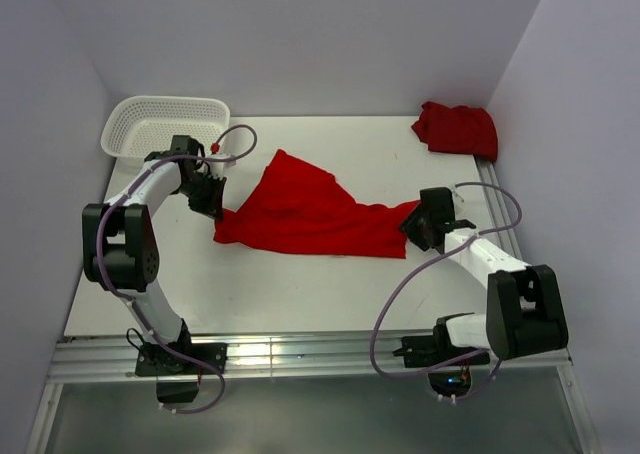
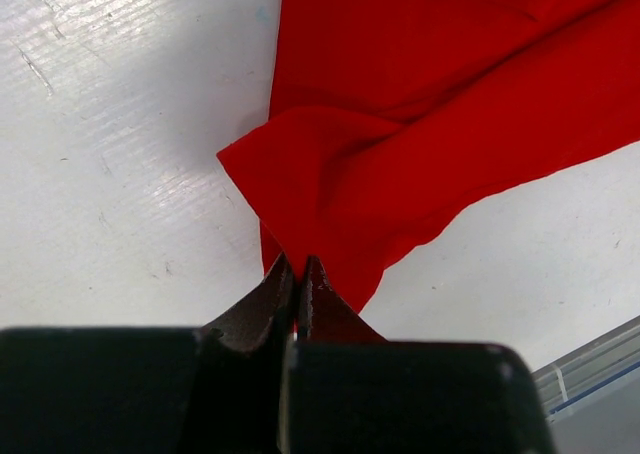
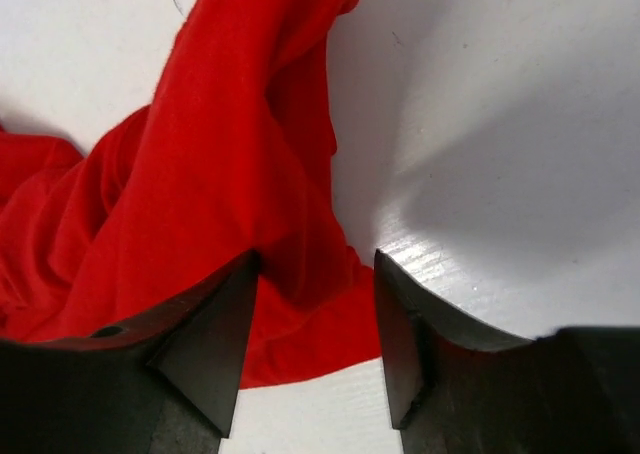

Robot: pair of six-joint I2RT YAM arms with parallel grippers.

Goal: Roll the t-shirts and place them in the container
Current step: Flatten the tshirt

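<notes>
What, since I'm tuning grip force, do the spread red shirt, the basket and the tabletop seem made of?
Spread t-shirt: soft matte cloth, likely knit; it creases and drapes. White basket: probably rigid plastic, an even mesh lattice. White table: hard surface, semi-gloss, with glare and fine scratches; what lies under the coating can't be told.

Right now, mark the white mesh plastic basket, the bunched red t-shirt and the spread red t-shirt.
white mesh plastic basket (image 1: 150,129): top view, bare mesh floor.
bunched red cloth t-shirt (image 1: 458,129): top view, middle of the heap.
spread red cloth t-shirt (image 1: 310,214): top view, middle of the cloth.
</notes>
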